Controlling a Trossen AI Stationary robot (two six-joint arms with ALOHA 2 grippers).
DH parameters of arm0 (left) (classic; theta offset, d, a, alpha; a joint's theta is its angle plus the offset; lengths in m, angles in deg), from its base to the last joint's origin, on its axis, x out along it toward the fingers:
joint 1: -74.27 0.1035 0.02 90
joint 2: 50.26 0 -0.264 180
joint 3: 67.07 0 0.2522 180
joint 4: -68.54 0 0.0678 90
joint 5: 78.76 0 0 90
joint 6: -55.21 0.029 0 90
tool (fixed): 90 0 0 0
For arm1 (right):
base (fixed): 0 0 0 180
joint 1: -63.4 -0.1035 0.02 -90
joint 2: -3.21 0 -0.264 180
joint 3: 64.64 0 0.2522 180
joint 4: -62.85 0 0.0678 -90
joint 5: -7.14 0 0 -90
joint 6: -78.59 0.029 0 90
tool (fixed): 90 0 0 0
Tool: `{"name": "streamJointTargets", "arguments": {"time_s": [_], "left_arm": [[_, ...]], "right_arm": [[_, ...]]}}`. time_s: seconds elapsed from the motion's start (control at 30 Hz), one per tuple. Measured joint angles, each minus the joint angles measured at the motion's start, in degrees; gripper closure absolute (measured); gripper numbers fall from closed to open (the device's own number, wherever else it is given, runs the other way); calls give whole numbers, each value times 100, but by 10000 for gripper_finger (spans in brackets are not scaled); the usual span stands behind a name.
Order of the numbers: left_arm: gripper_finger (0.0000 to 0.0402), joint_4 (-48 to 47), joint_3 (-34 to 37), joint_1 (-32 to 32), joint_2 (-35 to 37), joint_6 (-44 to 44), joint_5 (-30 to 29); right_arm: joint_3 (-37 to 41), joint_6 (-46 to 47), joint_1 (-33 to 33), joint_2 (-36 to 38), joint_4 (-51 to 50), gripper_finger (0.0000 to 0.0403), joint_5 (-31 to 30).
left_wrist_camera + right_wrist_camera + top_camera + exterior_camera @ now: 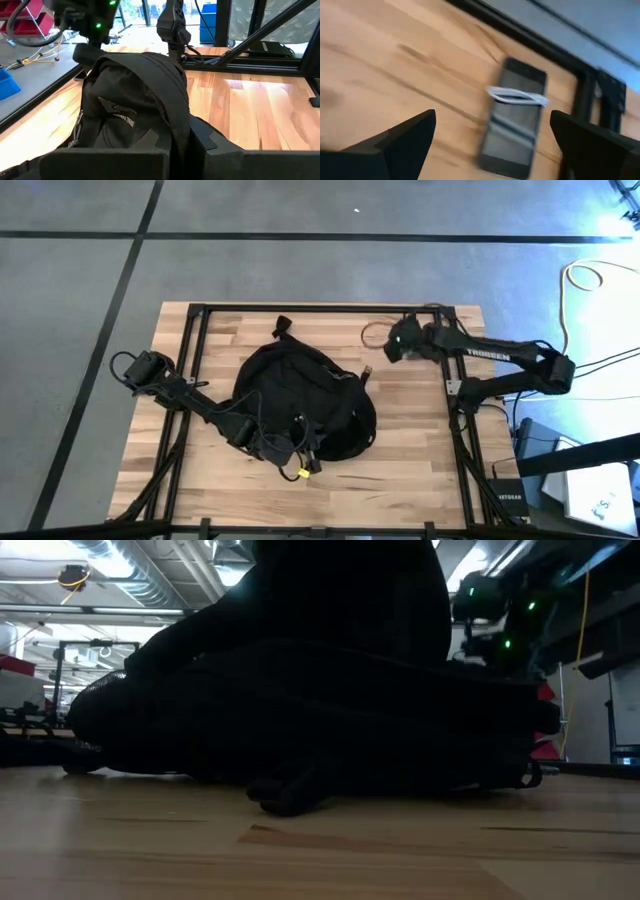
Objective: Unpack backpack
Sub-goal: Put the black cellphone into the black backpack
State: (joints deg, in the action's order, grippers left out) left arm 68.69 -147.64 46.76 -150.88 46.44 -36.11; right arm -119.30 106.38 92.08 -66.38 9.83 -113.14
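Right wrist only: phone [512,117] (banded)

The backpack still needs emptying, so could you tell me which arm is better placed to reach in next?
Probably the right: its tool is open and free above a phone beside the backpack. The left tool is shut at the backpack's near edge.

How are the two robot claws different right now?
The left gripper is shut, pinching the near edge of the backpack; the right gripper is wide open, holding nothing. The left sits at the bag, while the right hovers over a phone in the table's far right corner. Both have dark fingers.
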Motion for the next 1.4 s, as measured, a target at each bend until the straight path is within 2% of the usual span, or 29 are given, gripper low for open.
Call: {"name": "streamJointTargets", "arguments": {"time_s": [0.2, 0.43, 0.53, 0.8, 1.13, 1.4], "left_arm": [[396, -12, 0, 2, 0, 17, 137], [396, -14, 0, 7, 0, 19, 162], [396, -36, 0, 2, 0, 20, 178], [396, -119, 0, 7, 0, -9, 183], [396, -143, 0, -31, 4, -15, 181], [396, -141, 0, -22, 9, -20, 179]], "right_arm": [[0, -467, 907, -716, 283, 24, 732], [0, -839, 1623, -1694, 506, 24, 895], [-13, -878, 1761, -1879, 536, 24, 738], [42, -1178, 1950, -1910, 732, 24, 1037], [240, -1523, 2500, -1878, 968, 24, 2068], [267, -1797, 2567, -1880, 1179, 24, 2748]]}}
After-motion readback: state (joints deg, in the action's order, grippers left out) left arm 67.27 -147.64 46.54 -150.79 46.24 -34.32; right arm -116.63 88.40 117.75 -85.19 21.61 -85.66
